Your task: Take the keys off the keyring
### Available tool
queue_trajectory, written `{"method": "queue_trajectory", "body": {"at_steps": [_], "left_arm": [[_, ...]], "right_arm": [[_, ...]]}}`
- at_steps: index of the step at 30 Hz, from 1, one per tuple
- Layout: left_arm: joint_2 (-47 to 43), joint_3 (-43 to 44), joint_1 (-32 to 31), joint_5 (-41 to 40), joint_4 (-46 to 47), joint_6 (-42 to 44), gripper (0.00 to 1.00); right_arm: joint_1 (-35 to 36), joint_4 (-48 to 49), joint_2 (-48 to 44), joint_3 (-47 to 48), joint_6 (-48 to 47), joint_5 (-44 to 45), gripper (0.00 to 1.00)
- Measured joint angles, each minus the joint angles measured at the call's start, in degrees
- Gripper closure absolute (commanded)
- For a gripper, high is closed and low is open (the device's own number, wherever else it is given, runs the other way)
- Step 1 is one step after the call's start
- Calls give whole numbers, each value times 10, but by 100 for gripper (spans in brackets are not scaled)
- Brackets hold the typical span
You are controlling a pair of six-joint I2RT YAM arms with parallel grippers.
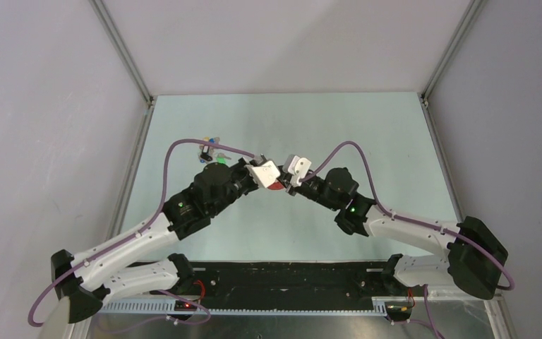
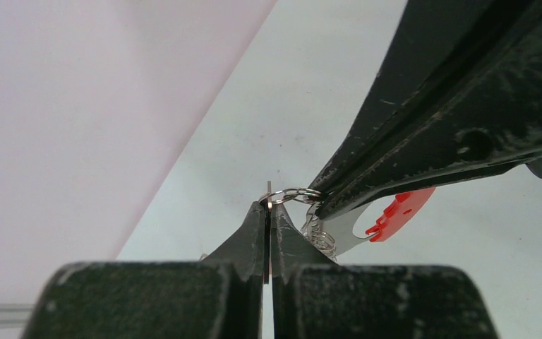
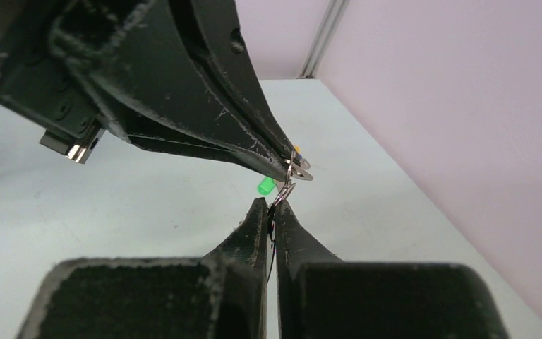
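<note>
Both grippers meet above the middle of the table. My left gripper is shut on a thin silver key, seen edge-on. A small silver wire ring links that key to the red keyring. The keyring's silver curved part and a coil hang beneath. My right gripper is shut on the keyring, which shows in its own view only as a thin dark edge. In the right wrist view the left fingers come from the upper left, and the wire ring sits between the two tips.
A few loose keys with coloured heads lie on the table at the far left, behind the left arm. A green key head shows on the table beyond the tips. Grey walls with metal frame posts enclose the table on the left, right and far sides.
</note>
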Motion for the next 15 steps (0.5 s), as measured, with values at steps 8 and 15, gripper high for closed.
{"method": "queue_trajectory", "body": {"at_steps": [8,15], "left_arm": [[9,2,2,12,-2,-10,100],[27,2,5,22,-4,-10,100]], "right_arm": [[0,30,-21,-32,-17,-6,100],[2,81,-46,-74,-33,-15,100]]}}
